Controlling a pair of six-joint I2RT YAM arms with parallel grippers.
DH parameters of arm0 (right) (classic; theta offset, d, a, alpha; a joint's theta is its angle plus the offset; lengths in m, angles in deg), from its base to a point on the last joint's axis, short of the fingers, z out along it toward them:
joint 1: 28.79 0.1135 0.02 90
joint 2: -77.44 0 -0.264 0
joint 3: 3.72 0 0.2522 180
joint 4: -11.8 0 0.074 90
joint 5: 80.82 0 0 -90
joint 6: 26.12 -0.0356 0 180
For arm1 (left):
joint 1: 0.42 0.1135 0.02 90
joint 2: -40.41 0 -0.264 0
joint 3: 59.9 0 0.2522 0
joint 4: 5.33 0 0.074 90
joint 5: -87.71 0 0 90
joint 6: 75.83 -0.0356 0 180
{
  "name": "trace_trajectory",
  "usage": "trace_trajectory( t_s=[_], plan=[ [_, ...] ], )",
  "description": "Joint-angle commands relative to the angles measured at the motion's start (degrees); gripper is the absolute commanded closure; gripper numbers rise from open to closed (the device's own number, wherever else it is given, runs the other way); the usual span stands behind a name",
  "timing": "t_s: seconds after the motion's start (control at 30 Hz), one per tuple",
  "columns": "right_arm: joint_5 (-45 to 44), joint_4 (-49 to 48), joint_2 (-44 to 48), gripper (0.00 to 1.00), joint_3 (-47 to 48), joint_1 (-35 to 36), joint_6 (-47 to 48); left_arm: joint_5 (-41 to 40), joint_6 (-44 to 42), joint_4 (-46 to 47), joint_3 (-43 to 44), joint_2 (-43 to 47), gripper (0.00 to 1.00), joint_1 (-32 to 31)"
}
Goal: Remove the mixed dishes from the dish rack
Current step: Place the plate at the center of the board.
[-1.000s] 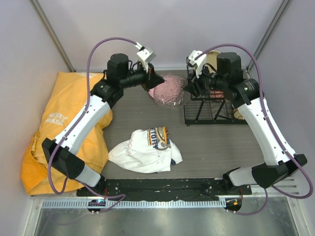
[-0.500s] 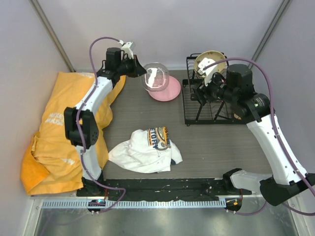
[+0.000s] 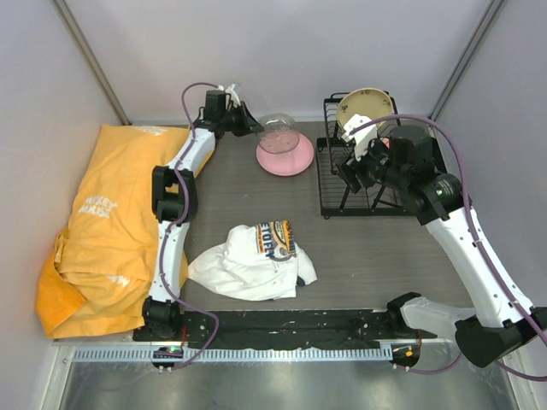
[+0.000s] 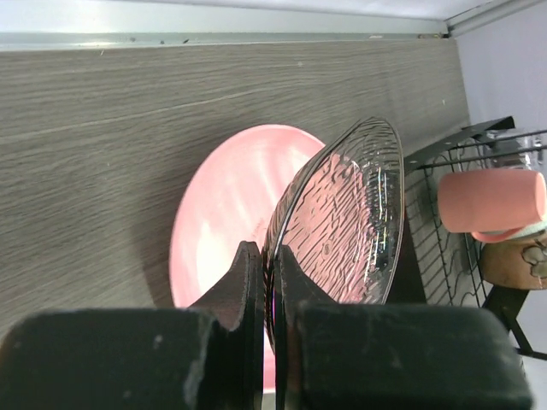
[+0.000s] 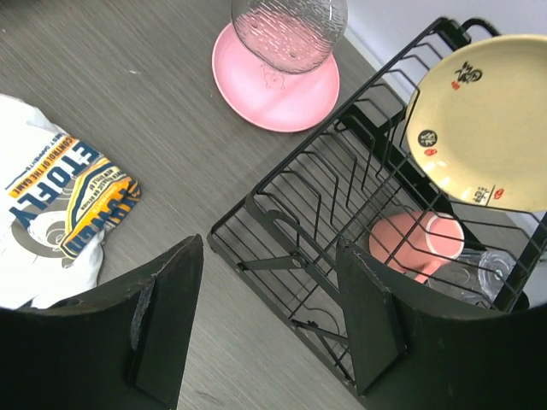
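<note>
Over the pink plate (image 3: 285,156): my left fingers (image 4: 267,275) pinch the rim of a clear glass bowl (image 4: 340,224), tilted above it.
Rack (image 5: 325,226): cream plate (image 5: 480,120) and pink mug (image 5: 416,244) remain inside.
Right fingers (image 5: 269,320): spread, empty, above the rack.
Next: lower the bowl, then release.

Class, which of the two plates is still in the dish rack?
The cream patterned plate, standing upright at the rack's back. The pink plate lies flat on the table.
</note>
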Motion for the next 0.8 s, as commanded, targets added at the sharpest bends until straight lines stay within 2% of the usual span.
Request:
trace_trajectory(
  t_s=[0.0, 0.1, 0.13, 0.3, 0.67, 0.77],
  plan=[
    [-2.19, -3.93, 0.96, 0.32, -1.41, 0.20, 0.96, -0.37, 3.21, -0.04, 5.90, -2.94, 1.00, -0.73],
    [-3.42, -5.42, 0.97, 0.32, -2.20, 0.20, 0.87, -0.90, 3.39, -0.22, 8.19, -5.75, 0.99, -1.43],
    [-3.69, -5.77, 0.97, 0.32, -1.94, 0.20, 0.78, -0.72, 3.30, -0.22, 8.98, -6.28, 0.94, -1.70],
    [-7.02, -6.48, 0.44, 0.32, -2.29, 0.20, 0.78, -0.37, 3.30, -0.49, 10.48, -9.09, 0.87, -2.93],
    [-8.96, -6.48, 2.72, 0.32, -4.31, 0.20, 1.66, -0.54, 2.51, -1.54, 11.54, -10.33, 0.81, -3.37],
    [-9.31, -6.65, 3.07, 0.32, -4.75, 0.20, 1.84, -0.63, 1.90, -1.80, 11.10, -9.98, 0.74, -3.37]
  ],
)
